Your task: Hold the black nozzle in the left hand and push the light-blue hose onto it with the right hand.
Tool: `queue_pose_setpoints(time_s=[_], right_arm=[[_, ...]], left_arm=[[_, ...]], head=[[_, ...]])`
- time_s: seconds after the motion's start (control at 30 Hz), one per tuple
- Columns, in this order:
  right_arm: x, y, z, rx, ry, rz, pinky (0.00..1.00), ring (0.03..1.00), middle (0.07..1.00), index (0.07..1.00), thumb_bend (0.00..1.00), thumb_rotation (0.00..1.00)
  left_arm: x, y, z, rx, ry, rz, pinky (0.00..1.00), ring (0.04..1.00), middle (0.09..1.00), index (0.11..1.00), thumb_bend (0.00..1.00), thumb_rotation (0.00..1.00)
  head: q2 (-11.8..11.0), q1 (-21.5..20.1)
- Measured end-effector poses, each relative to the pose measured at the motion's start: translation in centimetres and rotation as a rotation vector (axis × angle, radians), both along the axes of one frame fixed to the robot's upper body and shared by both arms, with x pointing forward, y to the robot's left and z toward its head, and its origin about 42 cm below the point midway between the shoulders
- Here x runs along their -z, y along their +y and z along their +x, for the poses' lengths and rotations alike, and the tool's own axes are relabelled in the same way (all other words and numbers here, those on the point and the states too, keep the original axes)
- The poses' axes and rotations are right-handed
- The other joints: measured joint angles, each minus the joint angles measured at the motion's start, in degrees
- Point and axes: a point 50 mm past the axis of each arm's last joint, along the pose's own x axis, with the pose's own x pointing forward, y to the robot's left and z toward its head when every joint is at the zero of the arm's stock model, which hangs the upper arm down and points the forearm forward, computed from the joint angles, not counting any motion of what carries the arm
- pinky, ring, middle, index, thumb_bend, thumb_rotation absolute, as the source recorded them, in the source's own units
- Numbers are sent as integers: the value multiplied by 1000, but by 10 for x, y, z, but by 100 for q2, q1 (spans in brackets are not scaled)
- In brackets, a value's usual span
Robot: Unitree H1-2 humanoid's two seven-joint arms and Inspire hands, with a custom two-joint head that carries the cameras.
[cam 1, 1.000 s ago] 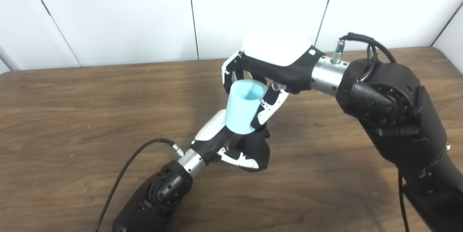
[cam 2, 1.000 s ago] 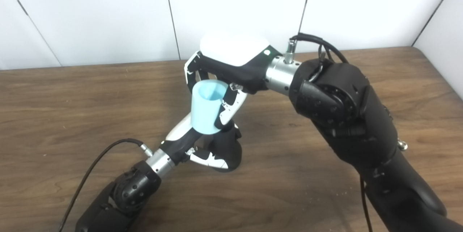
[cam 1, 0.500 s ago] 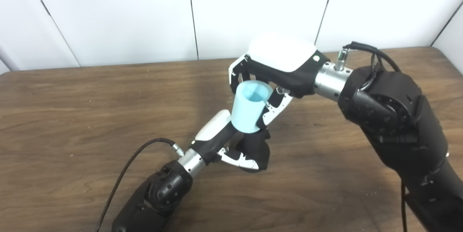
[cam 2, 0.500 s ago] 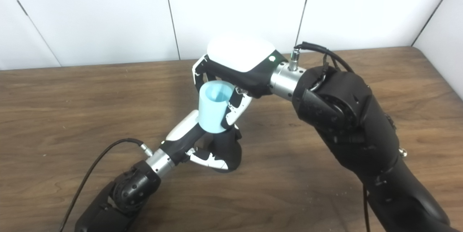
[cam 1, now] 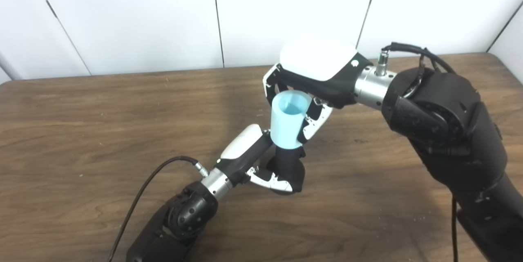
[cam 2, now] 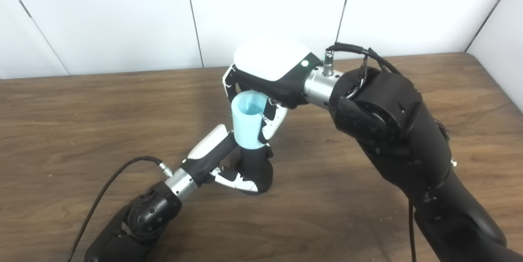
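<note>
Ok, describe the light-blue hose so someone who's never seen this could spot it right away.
Look at the middle of the brown wooden table, where the two robot arms meet. The right hand, with its white back, grips the light-blue hose from the side. It is the only pale blue thing, a short open-topped tube standing over the black nozzle in the left hand.

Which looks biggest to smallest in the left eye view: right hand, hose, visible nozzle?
1. Right hand, though it is raised nearer the camera, which may flatter it.
2. Hose.
3. Nozzle, partly hidden by the hose and the left hand, so its true size is unsure.
</note>
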Motion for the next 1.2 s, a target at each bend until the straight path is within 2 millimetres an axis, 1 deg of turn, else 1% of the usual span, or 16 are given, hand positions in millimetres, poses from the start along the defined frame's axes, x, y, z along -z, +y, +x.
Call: queue_pose_setpoints(time_s=[0.1,0.27,0.43,0.63,0.9,1.13,1.2], right_arm=[[-1,0,1,5,22,-4,176,272,413,506,526,0],[-2,-1,2,13,70,-6,230,323,439,503,528,0],[-2,-1,2,11,91,7,243,331,437,506,527,0],[0,-3,1,4,102,27,182,268,394,503,523,0],[8,-7,-1,2,113,80,185,273,398,507,523,0],[12,-6,-2,-19,125,99,190,287,408,512,523,0],[18,-4,-4,-28,143,79,191,289,407,512,523,0]], left_arm=[[0,0,0,1,0,0,748,674,542,462,515,0],[0,0,-1,4,1,1,745,674,541,463,515,0],[-1,-1,-2,3,4,2,745,674,541,463,515,0],[-1,-1,-2,4,4,3,745,674,541,463,515,0],[-1,-1,-2,3,5,3,735,673,541,462,515,0],[-1,-1,-2,3,5,3,730,673,541,462,515,0],[-1,-1,-2,7,5,4,729,673,542,462,515,0]], head=[[9,0],[17,26],[9,26],[9,35],[18,53],[26,53],[26,53]])
